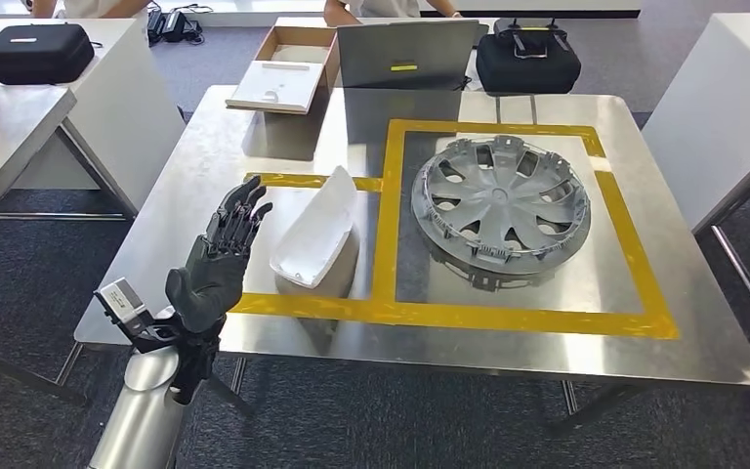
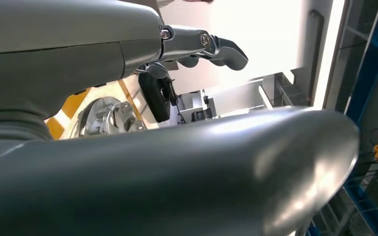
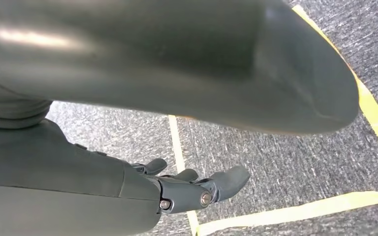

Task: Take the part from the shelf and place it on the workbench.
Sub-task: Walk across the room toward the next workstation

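Observation:
A white curved shell part [image 1: 313, 231] lies on the steel workbench [image 1: 205, 166], just left of the yellow-taped square. My left hand [image 1: 217, 262] hovers over the bench's front left area, a little left of the part and not touching it; its fingers are spread and hold nothing. In the left wrist view its fingers [image 2: 202, 43] stretch out with the thick thumb [image 2: 226, 167] in front. My right hand [image 3: 197, 189] hangs over grey carpet with yellow floor tape, fingers loosely extended and holding nothing.
A silver wheel cover [image 1: 503, 201] lies inside the yellow-taped square, also seen as the wheel cover [image 2: 103, 118]. At the bench's far edge stand an open cardboard box [image 1: 288, 63], a grey panel [image 1: 405, 54] and a black case [image 1: 527, 59]. Other tables flank both sides; people stand behind.

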You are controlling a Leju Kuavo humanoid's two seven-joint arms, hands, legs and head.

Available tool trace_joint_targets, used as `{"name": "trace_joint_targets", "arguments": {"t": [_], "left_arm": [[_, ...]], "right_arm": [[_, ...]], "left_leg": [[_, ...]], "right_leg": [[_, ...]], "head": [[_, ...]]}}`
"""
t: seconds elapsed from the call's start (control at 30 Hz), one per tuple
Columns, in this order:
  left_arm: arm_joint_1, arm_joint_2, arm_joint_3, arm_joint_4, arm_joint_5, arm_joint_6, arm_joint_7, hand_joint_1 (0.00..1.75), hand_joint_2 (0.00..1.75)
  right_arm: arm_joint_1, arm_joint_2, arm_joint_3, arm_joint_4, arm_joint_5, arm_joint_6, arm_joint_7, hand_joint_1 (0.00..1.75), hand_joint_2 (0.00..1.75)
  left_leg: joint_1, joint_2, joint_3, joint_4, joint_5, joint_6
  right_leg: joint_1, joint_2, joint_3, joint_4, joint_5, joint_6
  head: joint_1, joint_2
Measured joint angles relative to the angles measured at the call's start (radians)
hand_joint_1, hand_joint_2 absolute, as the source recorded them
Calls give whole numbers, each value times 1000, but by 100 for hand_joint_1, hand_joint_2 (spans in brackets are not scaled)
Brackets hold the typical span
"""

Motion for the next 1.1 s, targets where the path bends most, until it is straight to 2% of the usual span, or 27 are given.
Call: {"name": "trace_joint_targets", "arguments": {"t": [0.03, 0.1, 0.13, 0.17, 0.2, 0.23, 0.3, 0.33, 0.37, 0.4, 0.43, 0.5, 0.53, 0.57, 0.63, 0.67, 0.7, 0.73, 0.8, 0.83, 0.87, 0.9, 0.97, 1.0, 1.03, 1.07, 1.1], "left_arm": [[2, 0, 0, -5, -1, 1, -1, 0, 0], [6, 1, 0, -14, -6, 2, -1, 0, 0], [7, 1, 0, -17, -7, 2, -1, 0, 0], [9, 1, 0, -21, -9, 2, 0, 0, 0], [10, 0, 0, -24, -10, 2, 0, 0, 0], [12, 0, 0, -27, -10, 2, 0, 0, 0], [19, 0, 0, -31, -11, 2, 0, 0, 0], [23, 0, 0, -32, -11, 2, 0, 0, 0], [26, 0, 0, -32, -11, 2, 0, 0, 0], [29, 0, 0, -33, -11, 2, 0, 0, 0], [31, 0, 0, -35, -11, 2, 0, 0, 0], [35, 0, 0, -44, -11, 2, 0, 0, 0], [37, 0, 0, -50, -11, 2, 0, 0, 0], [39, 0, 0, -55, -11, 2, 0, 0, 0], [42, 1, 0, -65, -12, 2, 0, 0, 0], [45, 2, 0, -70, -12, 2, 0, 0, 0], [47, 2, 0, -75, -12, 1, 0, 0, 0], [49, 3, 0, -79, -12, 1, 0, 0, 0], [56, 4, 0, -83, -12, 1, 0, 0, 0], [61, 5, 0, -84, -13, 1, 0, 0, 0], [66, 6, 0, -85, -15, 2, 0, 0, 0], [71, 7, 0, -86, -17, 4, 0, 0, 0], [78, 9, 2, -92, -20, 8, 0, 0, 0], [79, 10, 3, -97, -23, 10, 0, 0, 0], [80, 11, 5, -101, -27, 12, 0, 0, 0], [83, 12, 6, -105, -31, 15, -1, 0, 0], [87, 13, 7, -108, -35, 17, -1, 0, 0]], "right_arm": [[0, 0, 0, 0, 1, 3, -3, 0, 0], [0, -1, 0, 0, 3, 9, -8, 0, 0], [0, -2, 0, 0, 4, 11, -10, 0, 0], [0, -3, 0, 0, 5, 12, -10, 0, 0], [1, -3, 0, 0, 6, 13, -10, 0, 0], [1, -3, 0, 0, 8, 13, -10, 0, 0], [1, -4, 0, 0, 9, 12, -10, 0, 0], [1, -4, 0, 0, 9, 12, -10, 0, 0], [1, -5, 0, 0, 9, 11, -10, 0, 0], [0, -6, 0, 0, 9, 11, -10, 0, 0], [0, -8, 1, 0, 10, 11, -10, 0, 0], [-3, -12, 1, 0, 13, 11, -11, 0, 0], [-5, -14, 1, 0, 14, 12, -11, 0, 0], [-6, -15, 1, -1, 14, 12, -10, 0, 0], [-6, -17, 2, -1, 15, 12, -9, 0, 0], [-7, -18, 2, -1, 15, 13, -8, 0, 0], [-8, -18, 2, -1, 15, 14, -7, 0, 0], [-8, -18, 3, -1, 16, 15, -7, 0, 0], [-8, -18, 4, -1, 16, 17, -10, 0, 0], [-7, -18, 5, -1, 17, 21, -17, 0, 0], [-7, -18, 6, -1, 19, 28, -25, 0, 0], [-7, -18, 8, -1, 21, 37, -34, 0, 0], [-7, -18, 11, -1, 28, 55, -47, 0, 0], [-6, -18, 13, -1, 31, 60, -50, 0, 0], [-6, -18, 16, -1, 32, 64, -51, 0, 0], [-7, -19, 19, -1, 33, 66, -52, 0, 0], [-7, -19, 22, -1, 34, 67, -52, 0, 0]], "left_leg": [[-4, 0, 14, -30, 9, 2], [-10, 0, 6, -39, 25, 9], [-9, 2, -1, -43, 34, 17], [-8, 3, -9, -46, 46, 25], [-5, 5, -19, -51, 59, 33], [-3, 6, -32, -53, 73, 39], [-5, 7, -62, -51, 95, 44], [-6, 7, -78, -49, 106, 44], [-6, 7, -93, -46, 116, 44], [-6, 7, -108, -41, 125, 42], [-6, 7, -122, -36, 132, 40], [-7, 8, -143, -26, 144, 32], [-7, 8, -148, -23, 149, 26], [-7, 9, -150, -22, 155, 20], [-6, 9, -152, -24, 166, 8], [-5, 7, -156, -18, 159, 2], [-3, 6, -165, 2, 135, -5], [-2, 5, -179, 41, 96, -11], [2, 4, -212, 159, 5, -21], [4, 4, -222, 213, -20, -25], [6, 4, -219, 244, -23, -28], [8, 4, -200, 240, -6, -29], [12, 4, -113, 137, 42, -30], [11, 4, -63, 62, 48, -26], [9, 2, -29, 6, 47, -20], [6, 1, -10, -31, 40, -12], [2, -1, -8, -44, 39, -2]], "right_leg": [[-1, 0, -1, -1, 8, 6], [-3, 0, 0, -10, 27, 22], [-5, 0, -1, -13, 32, 29], [-5, 1, -6, -9, 22, 34], [-5, 2, -15, 11, -7, 39], [-6, 2, -29, 52, -53, 41], [-5, 2, -59, 175, -149, 46], [-5, 2, -64, 226, -170, 48], [-5, 2, -55, 250, -168, 48], [-5, 2, -29, 238, -150, 48], [-5, 2, 15, 192, -126, 46], [-2, 2, 114, 59, -117, 38], [1, 2, 145, 10, -122, 32], [5, 2, 157, -15, -130, 26], [7, 1, 152, -23, -118, 14], [5, -1, 147, -25, -110, 7], [2, -4, 139, -28, -100, 0], [-1, -6, 129, -31, -89, -6], [-1, -8, 105, -31, -70, -10], [-1, -9, 91, -30, -60, -9], [-1, -10, 78, -30, -49, -7], [-1, -10, 64, -29, -39, -5], [-3, -10, 41, -27, -20, 3], [-3, -11, 32, -25, -12, 9], [-3, -11, 27, -25, -3, 15], [-2, -11, 24, -26, 6, 23], [-3, -11, 22, -29, 16, 30]], "head": [[-1, 0], [-3, 0], [-3, 0], [-2, 0], [0, 0], [2, 0], [6, 0], [7, 0], [8, 0], [8, 0], [9, 0], [9, 0], [8, 0], [8, 0], [9, 0], [9, 0], [7, 0], [5, 0], [0, 0], [-1, 0], [-1, 0], [-2, 0], [-3, 0], [-4, 0], [-4, 0], [-5, 0], [-5, 0]]}}
